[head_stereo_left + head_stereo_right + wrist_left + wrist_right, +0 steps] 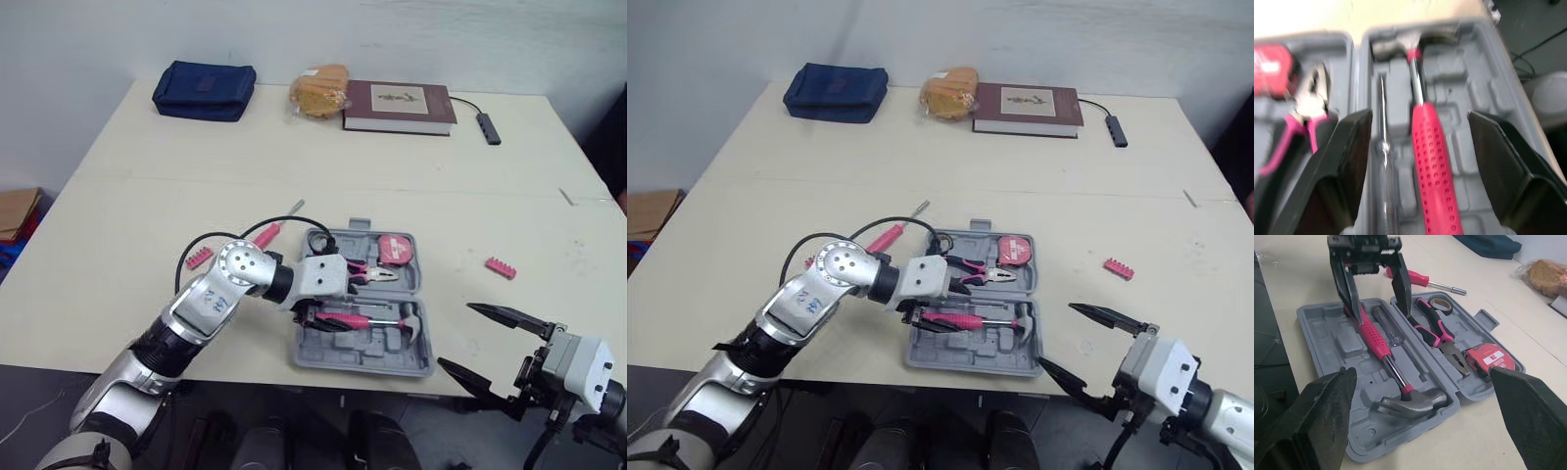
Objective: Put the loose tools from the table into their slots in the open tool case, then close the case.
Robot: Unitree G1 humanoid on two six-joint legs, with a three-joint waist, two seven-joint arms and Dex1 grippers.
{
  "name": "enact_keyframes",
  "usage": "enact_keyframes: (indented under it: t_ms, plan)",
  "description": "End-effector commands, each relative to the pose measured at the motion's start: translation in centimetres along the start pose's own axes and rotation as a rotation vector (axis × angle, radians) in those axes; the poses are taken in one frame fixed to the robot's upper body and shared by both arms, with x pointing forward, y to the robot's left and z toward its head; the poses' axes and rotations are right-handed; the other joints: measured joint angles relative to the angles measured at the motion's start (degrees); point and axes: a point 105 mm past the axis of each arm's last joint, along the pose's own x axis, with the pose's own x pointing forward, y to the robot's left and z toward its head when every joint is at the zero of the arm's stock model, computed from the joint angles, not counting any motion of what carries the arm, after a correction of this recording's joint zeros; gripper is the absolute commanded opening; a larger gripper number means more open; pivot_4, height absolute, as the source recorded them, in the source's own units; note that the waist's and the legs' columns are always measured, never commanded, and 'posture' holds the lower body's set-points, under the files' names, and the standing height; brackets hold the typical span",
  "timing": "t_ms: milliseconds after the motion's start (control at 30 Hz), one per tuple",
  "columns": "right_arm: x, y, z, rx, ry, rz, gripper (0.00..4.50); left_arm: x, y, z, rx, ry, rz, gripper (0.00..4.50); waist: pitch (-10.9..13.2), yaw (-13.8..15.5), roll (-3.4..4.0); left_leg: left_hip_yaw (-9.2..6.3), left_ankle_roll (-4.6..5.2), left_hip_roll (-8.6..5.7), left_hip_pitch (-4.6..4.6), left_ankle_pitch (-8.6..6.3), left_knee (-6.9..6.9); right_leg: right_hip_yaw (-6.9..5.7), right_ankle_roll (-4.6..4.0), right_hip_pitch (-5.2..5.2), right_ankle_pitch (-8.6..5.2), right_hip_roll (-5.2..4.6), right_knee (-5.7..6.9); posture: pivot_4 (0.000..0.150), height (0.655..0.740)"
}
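The grey tool case (416, 364) lies open near the table's front edge. A pink-handled hammer (1376, 340) and a clear-handled screwdriver (1396, 338) rest in its near half. Pink pliers (1432, 330), a red tape measure (395, 248) and a tape roll (1441, 305) sit in the far half. My left gripper (1380, 313) hangs open just over the hammer handle (1432, 161), one finger on each side of handle and screwdriver. A pink screwdriver (269, 233) lies loose left of the case. Loose pink bit holders lie at the left (200, 258) and right (500, 267). My right gripper (456, 336) stands open off the front right edge.
At the back of the table are a blue pouch (204, 90), a bagged bread (318, 90), a dark red book (399, 106) and a small grey hub (489, 127) on a cable. A black cable (196, 250) loops from my left arm over the table.
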Motion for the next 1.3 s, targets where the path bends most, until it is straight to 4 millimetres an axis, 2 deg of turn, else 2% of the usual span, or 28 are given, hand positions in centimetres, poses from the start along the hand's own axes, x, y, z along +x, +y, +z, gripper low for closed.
enact_keyframes:
  t_ms: [33, 67, 100, 133, 233, 500, 633, 733, 867, 933, 1167, 1300]
  plan:
    - [0.1, 0.1, 0.3, -0.018, -0.022, -0.008, 4.50, -0.6, 1.0, 1.5, 0.003, -0.180, 0.053, 1.29, 0.0, 0.0, 0.01, 0.00, 0.00, 0.00, 0.01, 0.00, 0.01, 0.00, 0.00, 0.01, 0.00, 0.00, 0.01, 0.150, 0.7400]
    - [0.1, 0.1, 0.3, -0.018, -0.022, -0.010, 4.50, -0.5, 1.0, 1.5, -0.005, -0.203, 0.055, 0.94, 0.0, 0.1, 0.01, 0.00, 0.01, -0.01, 0.00, 0.00, 0.04, -0.02, 0.00, 0.02, 0.00, 0.00, 0.00, 0.150, 0.7400]
    - [0.1, 0.0, 0.2, -0.020, -0.021, -0.011, 4.50, -0.4, 1.0, 1.3, -0.006, -0.211, 0.055, 0.36, 0.0, 0.0, 0.00, 0.00, 0.01, -0.01, 0.00, 0.00, 0.06, -0.03, 0.01, 0.03, 0.00, 0.00, 0.01, 0.150, 0.7400]
    - [0.1, 0.0, 0.2, -0.021, -0.020, -0.015, 4.50, -0.1, 0.6, 0.7, -0.015, -0.200, 0.037, 0.04, 0.0, 0.0, 0.01, 0.00, 0.02, -0.01, 0.00, 0.00, 0.06, -0.03, 0.01, 0.03, 0.00, 0.02, 0.01, 0.150, 0.7400]
    - [0.0, -0.2, 0.1, -0.027, -0.016, -0.023, 4.50, 0.7, -0.1, -0.8, -0.038, -0.182, 0.014, 0.04, 0.0, 0.0, 0.01, 0.01, 0.01, -0.01, 0.01, 0.00, 0.05, -0.09, 0.01, 0.03, 0.01, 0.04, 0.02, 0.150, 0.7400]
    - [-0.2, 0.2, -0.4, -0.020, -0.002, -0.037, 4.50, 2.1, -1.1, -3.0, -0.084, -0.128, 0.014, 0.04, 0.0, 0.1, 0.01, 0.01, 0.03, -0.02, 0.00, -0.01, 0.06, -0.14, 0.01, 0.02, 0.01, 0.02, 0.02, 0.150, 0.7400]
    - [-0.2, 0.3, -0.4, -0.017, 0.000, -0.047, 4.50, 2.4, -0.9, -3.3, -0.083, -0.103, 0.021, 0.04, 0.0, 0.0, 0.01, 0.02, 0.03, -0.02, 0.00, -0.01, 0.06, -0.14, 0.02, 0.02, 0.01, 0.02, 0.02, 0.150, 0.7400]
    - [-0.2, 0.5, -0.6, -0.010, 0.002, -0.047, 4.50, 2.9, -1.2, -4.5, -0.099, -0.024, -0.005, 0.04, 0.0, 0.0, 0.01, 0.02, 0.03, -0.02, 0.01, -0.01, 0.06, -0.13, 0.02, 0.02, 0.01, 0.03, 0.02, 0.150, 0.7400]
    - [-0.2, 0.5, -0.6, -0.008, 0.003, -0.051, 4.50, 3.1, -1.4, -4.9, -0.096, 0.018, -0.028, 0.04, 0.0, 0.1, 0.04, 0.03, 0.04, -0.02, 0.03, -0.02, 0.06, -0.12, 0.02, 0.04, 0.01, 0.01, 0.01, 0.150, 0.7400]
    - [-0.2, 0.6, -0.7, -0.008, 0.004, -0.054, 4.50, 3.1, -1.8, -6.1, -0.135, 0.104, -0.052, 0.04, -0.1, 0.1, 0.05, 0.02, 0.04, -0.02, 0.03, -0.02, 0.06, -0.11, 0.02, 0.04, 0.01, 0.00, 0.01, 0.150, 0.7400]
    - [-0.2, 0.6, -0.8, -0.007, 0.002, -0.063, 4.50, 3.3, -2.2, -8.1, -0.181, 0.240, -0.067, 0.04, -0.5, 0.1, 0.07, 0.00, 0.05, -0.02, 0.14, -0.02, 0.06, -0.03, 0.02, 0.17, 0.01, -0.01, -0.17, 0.150, 0.7400]
    - [-0.1, 0.6, -0.9, -0.009, -0.001, -0.070, 4.50, 3.4, -2.8, -10.8, -0.181, 0.368, -0.075, 0.04, -0.8, 0.1, 0.10, -0.08, 0.07, -0.01, 0.20, -0.04, 0.06, -0.02, 0.01, 0.30, 0.01, -0.05, -0.26, 0.150, 0.7400]
